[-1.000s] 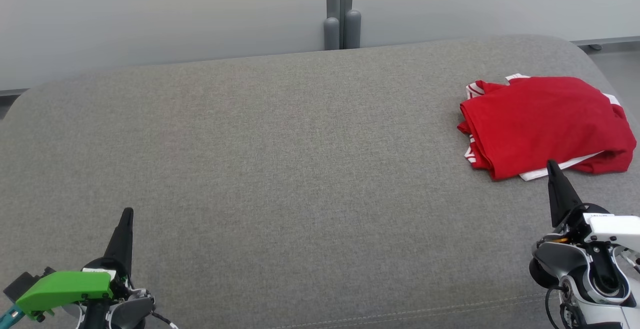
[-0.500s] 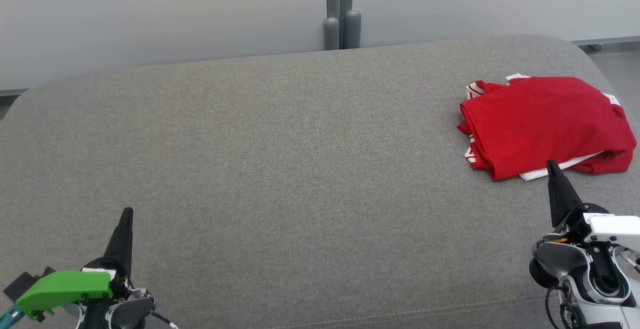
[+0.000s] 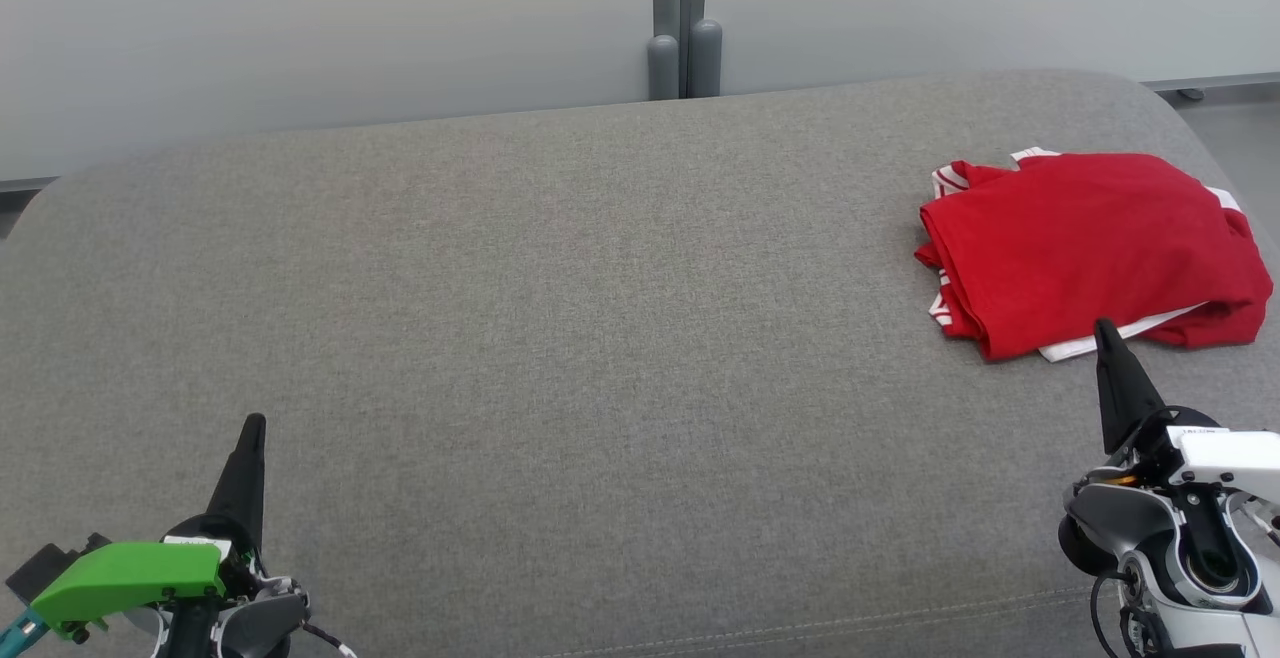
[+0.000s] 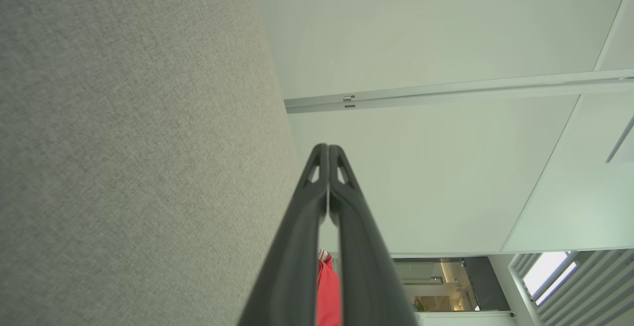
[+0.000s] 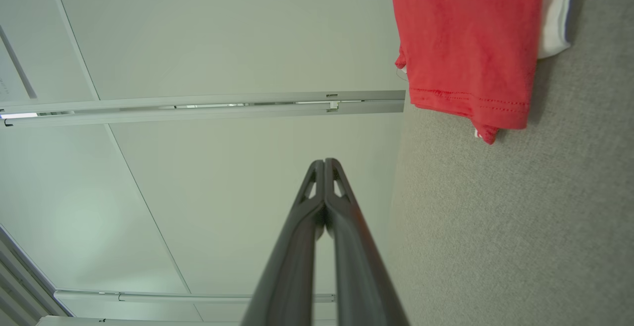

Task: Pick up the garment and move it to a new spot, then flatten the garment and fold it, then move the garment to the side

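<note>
Stillness marked the last second: we kept our left gripper (image 3: 250,438) and right gripper (image 3: 1108,343) pinched shut and empty near the front of the couch (image 3: 600,288), while the folded garment (image 3: 1090,248) lay unmoved at its right end, so we judged the task finished

Bright, cool, diffuse light fills every view. The garment (image 3: 1090,248) throws only a thin, soft shadow onto the couch (image 3: 600,338) along its left and near edges. The head view is sharp, and the couch weave is crisp beside the garment. In the right wrist view the garment's stitching is sharp, while the right gripper (image 5: 325,161) below it softens toward the lens. In the left wrist view a window (image 4: 547,272) right of the garment is blown out white.
</note>
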Controlling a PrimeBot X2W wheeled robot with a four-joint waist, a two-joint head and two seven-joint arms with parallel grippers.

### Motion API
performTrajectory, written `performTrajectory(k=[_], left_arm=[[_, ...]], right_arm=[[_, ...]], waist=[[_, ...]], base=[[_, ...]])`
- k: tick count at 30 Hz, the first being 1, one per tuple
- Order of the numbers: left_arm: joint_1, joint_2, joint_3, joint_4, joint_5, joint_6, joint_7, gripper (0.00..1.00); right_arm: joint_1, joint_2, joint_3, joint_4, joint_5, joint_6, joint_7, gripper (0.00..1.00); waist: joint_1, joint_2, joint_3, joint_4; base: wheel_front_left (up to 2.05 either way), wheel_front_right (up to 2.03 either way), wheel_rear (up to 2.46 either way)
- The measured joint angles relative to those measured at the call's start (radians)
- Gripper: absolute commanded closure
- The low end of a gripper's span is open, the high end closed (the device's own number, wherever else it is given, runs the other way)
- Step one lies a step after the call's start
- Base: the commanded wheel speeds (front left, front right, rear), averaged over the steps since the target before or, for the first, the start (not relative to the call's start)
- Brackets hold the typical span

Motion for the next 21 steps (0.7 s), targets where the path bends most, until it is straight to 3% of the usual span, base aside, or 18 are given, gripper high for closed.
performTrajectory(k=[21], left_arm=[[0.0,0.0,0.001,0.0,0.0,0.0,0.0,1.0]], right_arm=[[0.0,0.001,-0.001,-0.002,0.0,0.003,0.0,1.0]], waist=[[0.0,0.0,0.0,0.0]], base=[[0.0,0.0,0.0]])
